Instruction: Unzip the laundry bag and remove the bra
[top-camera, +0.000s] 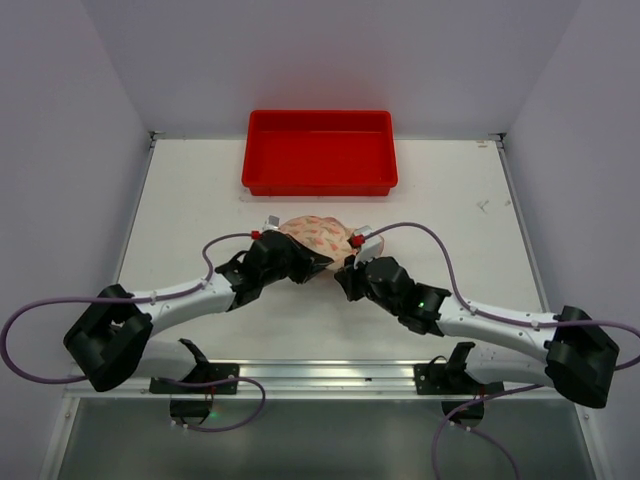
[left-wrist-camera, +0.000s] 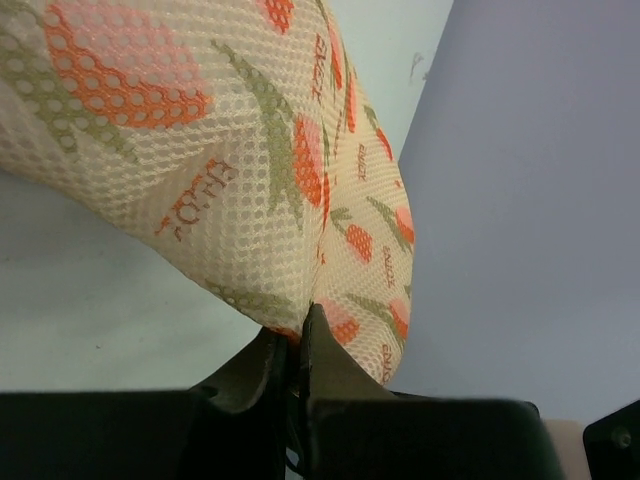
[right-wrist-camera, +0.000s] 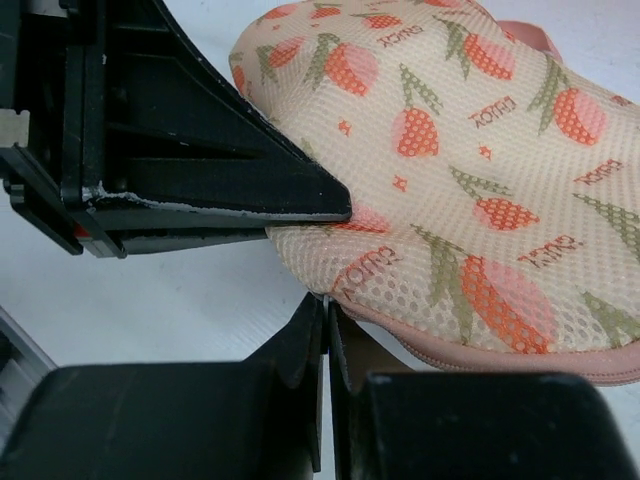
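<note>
The laundry bag (top-camera: 318, 236), cream mesh with red-orange prints and a pink zipper edge, lies at the table's middle. My left gripper (top-camera: 318, 264) is shut on the bag's near edge. In the left wrist view the gripper (left-wrist-camera: 296, 336) pinches the mesh (left-wrist-camera: 250, 170). My right gripper (top-camera: 346, 270) sits just right of it. In the right wrist view it (right-wrist-camera: 327, 306) is shut on the mesh edge by the bag's (right-wrist-camera: 470, 150) pink zipper (right-wrist-camera: 480, 355). The left gripper's finger (right-wrist-camera: 230, 190) lies on the bag there. The bra is hidden.
A red rectangular tray (top-camera: 320, 180) stands behind the bag near the table's far edge. Both arms cross the near half of the table, and their cables loop beside them. Grey walls close in the left, right and back sides.
</note>
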